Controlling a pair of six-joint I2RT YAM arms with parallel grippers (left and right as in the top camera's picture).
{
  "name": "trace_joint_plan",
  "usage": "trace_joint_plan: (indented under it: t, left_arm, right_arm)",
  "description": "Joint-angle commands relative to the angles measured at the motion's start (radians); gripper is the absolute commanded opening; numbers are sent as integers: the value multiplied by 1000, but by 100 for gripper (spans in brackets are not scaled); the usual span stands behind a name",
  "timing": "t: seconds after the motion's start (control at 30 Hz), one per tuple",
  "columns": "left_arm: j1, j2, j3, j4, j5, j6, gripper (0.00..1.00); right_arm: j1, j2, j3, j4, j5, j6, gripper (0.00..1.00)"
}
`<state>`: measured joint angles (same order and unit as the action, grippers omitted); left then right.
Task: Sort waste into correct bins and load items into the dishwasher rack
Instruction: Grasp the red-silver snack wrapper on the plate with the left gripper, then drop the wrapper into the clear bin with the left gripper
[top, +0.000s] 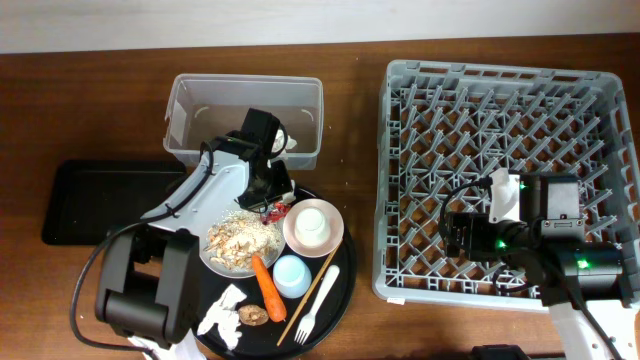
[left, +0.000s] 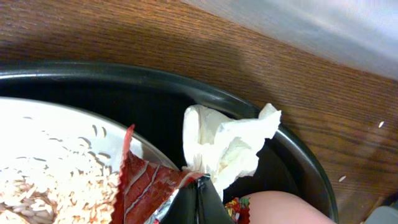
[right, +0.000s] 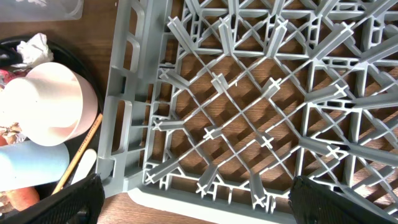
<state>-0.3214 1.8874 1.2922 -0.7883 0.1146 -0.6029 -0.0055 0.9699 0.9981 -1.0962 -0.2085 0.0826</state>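
My left gripper (left: 199, 202) is shut on the red-and-silver wrapper (left: 146, 186) at the back of the round black tray, by the white plate (left: 50, 140) of beige food heap (top: 240, 238). A crumpled tissue (left: 227, 146) lies just past the jaws, and the pink bowl (left: 280, 208) is beside them. In the overhead view the wrapper (top: 271, 210) sits under that gripper (top: 268, 200). My right gripper (right: 193, 208) is open and empty above the grey dishwasher rack (right: 249, 106) near its front left corner. The clear tub (top: 245, 95) and the flat black tray (top: 95, 200) lie to the left.
On the round black tray (top: 340, 285) are the pink bowl (top: 313, 228) holding a small white cup, a blue cup (top: 291, 275), a carrot (top: 267, 285), chopsticks (top: 310, 292), a white fork (top: 310, 318), tissues (top: 222, 310) and a brown lump (top: 252, 315).
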Motion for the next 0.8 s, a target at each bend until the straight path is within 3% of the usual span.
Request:
trace_joint_plan:
  t: [0.0, 0.17, 0.3, 0.43, 0.53, 0.63, 0.77]
  left_arm:
    - [-3, 9, 1, -17, -10, 13, 1]
    - [-1, -119, 80, -150, -15, 162, 1]
    - [3, -259, 121, -208, -92, 176, 0]
    - [4, -300, 132, -73, -133, 179, 1]
    - [4, -293, 132, 66, -263, 180, 1]
    - [3, -214, 132, 232, -325, 182, 0]
    - [5, -89, 132, 311, -321, 182, 1]
  right_arm:
    - [6, -3, 19, -6, -5, 2, 98]
    - [6, -3, 19, -11, -5, 2, 98]
    - [6, -3, 19, -10, -5, 2, 98]
    - [6, -3, 19, -8, 3, 2, 98]
    - [6, -3, 19, -8, 3, 2, 98]
    - [6, -3, 19, -8, 3, 2, 98]
    - [6, -3, 19, -11, 3, 2, 98]
